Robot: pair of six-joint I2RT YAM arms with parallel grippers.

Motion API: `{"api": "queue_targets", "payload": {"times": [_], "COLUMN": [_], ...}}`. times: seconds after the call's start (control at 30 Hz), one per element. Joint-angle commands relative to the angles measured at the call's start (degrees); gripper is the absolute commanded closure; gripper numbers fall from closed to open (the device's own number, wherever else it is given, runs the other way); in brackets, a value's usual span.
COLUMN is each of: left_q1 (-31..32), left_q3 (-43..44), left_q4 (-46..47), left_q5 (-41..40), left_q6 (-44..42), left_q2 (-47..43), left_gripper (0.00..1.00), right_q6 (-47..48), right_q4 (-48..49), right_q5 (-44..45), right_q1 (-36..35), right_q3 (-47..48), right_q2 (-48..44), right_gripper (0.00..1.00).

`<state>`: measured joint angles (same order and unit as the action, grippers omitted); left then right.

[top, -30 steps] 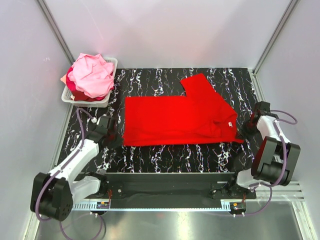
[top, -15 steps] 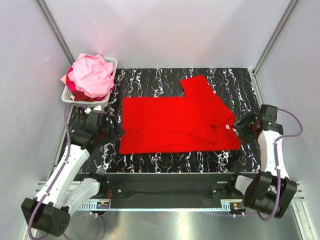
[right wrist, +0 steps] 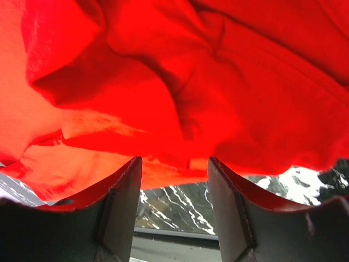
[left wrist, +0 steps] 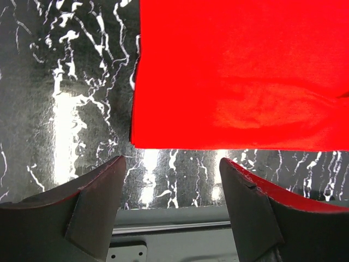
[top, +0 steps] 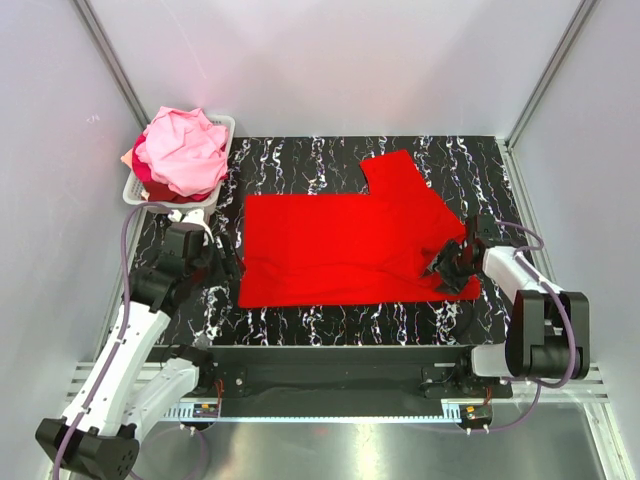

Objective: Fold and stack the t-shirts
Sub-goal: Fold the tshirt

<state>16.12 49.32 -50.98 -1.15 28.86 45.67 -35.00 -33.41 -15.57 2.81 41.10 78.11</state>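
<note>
A bright red t-shirt (top: 345, 245) lies spread flat on the black marbled table (top: 300, 160), one sleeve pointing to the far side. My left gripper (top: 229, 267) is open just off the shirt's left edge, apart from the cloth. In the left wrist view the red t-shirt (left wrist: 240, 71) ends ahead of the left gripper (left wrist: 172, 164), with only table between the fingers (left wrist: 98, 202). My right gripper (top: 447, 267) is open over the shirt's crumpled right end. In the right wrist view the rumpled red t-shirt (right wrist: 191, 82) lies beneath the right gripper (right wrist: 174, 161).
A white slotted basket (top: 170, 204) stands at the far left corner, heaped with pink and peach t-shirts (top: 185, 150). Grey walls close in the table on three sides. The metal base rail (top: 330, 360) runs along the near edge.
Both grippers have opened and let go of the red shirt. The right gripper has swung left onto the shirt's right end. The shirt's near edge now lies straighter.
</note>
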Motion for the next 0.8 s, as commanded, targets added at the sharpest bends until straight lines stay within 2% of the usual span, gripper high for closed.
{"api": "queue_targets", "payload": {"times": [0.0,0.13,0.23,0.27,0.33,0.37,0.43,0.47,0.57,0.77], "left_q1": [0.1,0.1,0.1,0.1,0.1,0.1,0.1,0.1,0.1,0.1], "left_q3": [-0.2,-0.4,-0.5,-0.4,0.6,1.2,2.4,2.5,1.4,0.9], "left_q4": [2.8,2.8,3.0,2.9,2.0,1.8,1.9,2.2,4.0,4.3], "left_q5": [2.4,1.2,1.3,1.2,1.2,-0.7,-2.4,-3.2,-5.7,-6.8], "left_q6": [-1.8,-1.4,-1.4,-1.4,-1.5,-1.9,-3.1,-4.0,-4.0,-3.5], "left_q2": [-1.7,-2.3,-2.8,-2.7,-2.4,-2.0,-1.8,-1.8,-1.7,-1.2], "left_gripper": [0.25,0.25,0.25,0.25,0.25,0.25,0.25,0.25,0.25,0.25], "right_q6": [-0.7,-0.9,-1.3,-1.3,-1.3,-1.0,-1.0,-1.2,-1.8,-2.3], "right_q4": [4.0,6.2,7.6,7.7,7.8,7.3,6.7,6.2,4.5,0.5], "right_q5": [2.1,2.1,1.9,1.9,2.0,2.0,2.4,2.7,3.2,6.5], "right_q1": [-1.0,-1.4,-1.9,-2.1,-2.5,-2.5,-2.5,-2.5,-5.9,-10.8], "right_q3": [-0.2,-0.9,-0.8,-0.2,0.4,1.3,2.3,3.2,6.9,17.8], "right_q2": [0.7,3.3,5.2,5.7,7.1,7.4,7.3,7.1,7.1,13.8], "right_gripper": [0.41,0.44,0.54,0.61,0.68,0.8,0.94,0.97,1.0,1.0]}}
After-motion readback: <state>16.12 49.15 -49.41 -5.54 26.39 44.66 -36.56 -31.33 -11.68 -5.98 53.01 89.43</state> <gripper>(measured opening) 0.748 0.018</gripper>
